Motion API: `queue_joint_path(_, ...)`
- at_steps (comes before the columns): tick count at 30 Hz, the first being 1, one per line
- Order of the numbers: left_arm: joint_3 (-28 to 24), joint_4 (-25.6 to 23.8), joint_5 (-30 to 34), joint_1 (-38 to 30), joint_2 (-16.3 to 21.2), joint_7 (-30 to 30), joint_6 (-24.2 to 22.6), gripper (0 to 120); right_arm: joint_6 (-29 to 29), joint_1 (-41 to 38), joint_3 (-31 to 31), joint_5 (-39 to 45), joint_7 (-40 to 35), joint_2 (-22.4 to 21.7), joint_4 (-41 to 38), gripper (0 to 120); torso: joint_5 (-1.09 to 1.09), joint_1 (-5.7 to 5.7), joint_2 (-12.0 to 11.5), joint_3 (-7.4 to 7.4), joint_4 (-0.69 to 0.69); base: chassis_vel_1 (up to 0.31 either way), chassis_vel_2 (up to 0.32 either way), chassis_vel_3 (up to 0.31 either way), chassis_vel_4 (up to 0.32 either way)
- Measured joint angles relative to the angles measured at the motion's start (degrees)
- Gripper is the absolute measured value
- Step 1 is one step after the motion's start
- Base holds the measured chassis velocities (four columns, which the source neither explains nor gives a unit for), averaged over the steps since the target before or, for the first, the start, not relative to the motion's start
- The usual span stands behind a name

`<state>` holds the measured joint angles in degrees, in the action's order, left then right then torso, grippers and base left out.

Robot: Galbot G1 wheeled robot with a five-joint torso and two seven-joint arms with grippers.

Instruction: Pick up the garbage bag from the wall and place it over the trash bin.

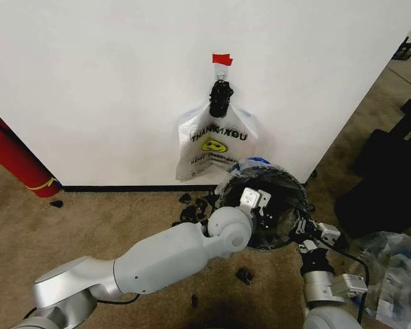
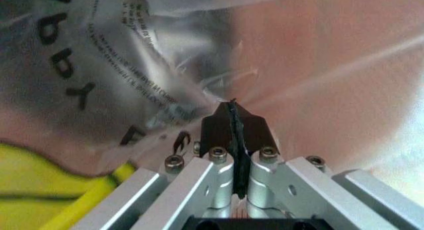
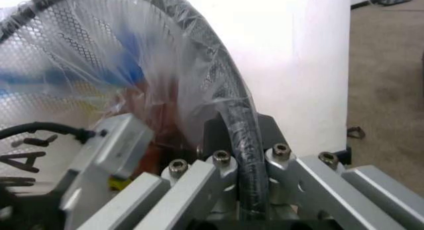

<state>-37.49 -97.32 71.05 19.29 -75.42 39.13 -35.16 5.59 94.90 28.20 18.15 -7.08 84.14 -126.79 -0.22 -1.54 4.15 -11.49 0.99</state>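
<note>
Right fingers (image 3: 242, 140) clamp the mesh trash bin's (image 1: 298, 192) rim; left fingers (image 2: 233, 125) pinch crinkly garbage bag (image 2: 166, 66) film.

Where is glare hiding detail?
Left wrist view: white sheen on the bag ahead of the shut left gripper. Right wrist view: streaks on film over the bin rim the right gripper clamps. Head view: bin inside shadowed.

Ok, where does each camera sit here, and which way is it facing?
Head view: high on the robot, looking forward and down at the white wall and the round black mesh trash bin; both arms show, left gripper inside the bin, right gripper at its rim.
Left wrist view: inside the bin, facing the thin see-through garbage bag; its closed fingers show.
Right wrist view: at the rim, facing the wall; its fingers clamp the rim.
Shared: every view shows the bag.
</note>
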Motion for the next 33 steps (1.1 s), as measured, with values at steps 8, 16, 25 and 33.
queue_joint_path(8, 0.1, 3.0, -0.5, -0.4, -1.3, -0.3, 0.8, 0, 0.1, -0.7, -0.1, 0.4, 0.2, -0.2, 0.7, 0, 0.00, 0.00, 0.0, 0.00, 0.01, 0.000, 0.000, 0.000, 0.000)
queue_joint_path(16, 0.9, -3.0, -1.6, 0.8, 2.1, -2.8, 1.6, 0, -1.7, -1.9, -0.2, 4.2, -2.0, -0.1, 1.5, 0, 0.00, 0.00, 0.0, 0.00, 0.00, 0.000, 0.000, 0.000, 0.000)
queue_joint_path(25, 2.2, -14.2, -1.7, 3.2, 7.9, -8.4, 3.0, 33, -4.5, -2.4, -0.1, 8.1, -4.0, -0.1, 1.7, 0, -0.01, 0.00, 0.0, 0.00, 0.00, 0.000, 0.000, 0.000, 0.000)
queue_joint_path(33, 8.1, -21.8, -1.1, 8.6, 14.7, -12.0, 7.6, 63, -6.6, -2.1, 0.3, 12.0, -5.2, -0.7, 1.1, 0, -0.01, 0.00, 0.0, 0.00, 0.00, 0.000, 0.000, 0.000, 0.000)
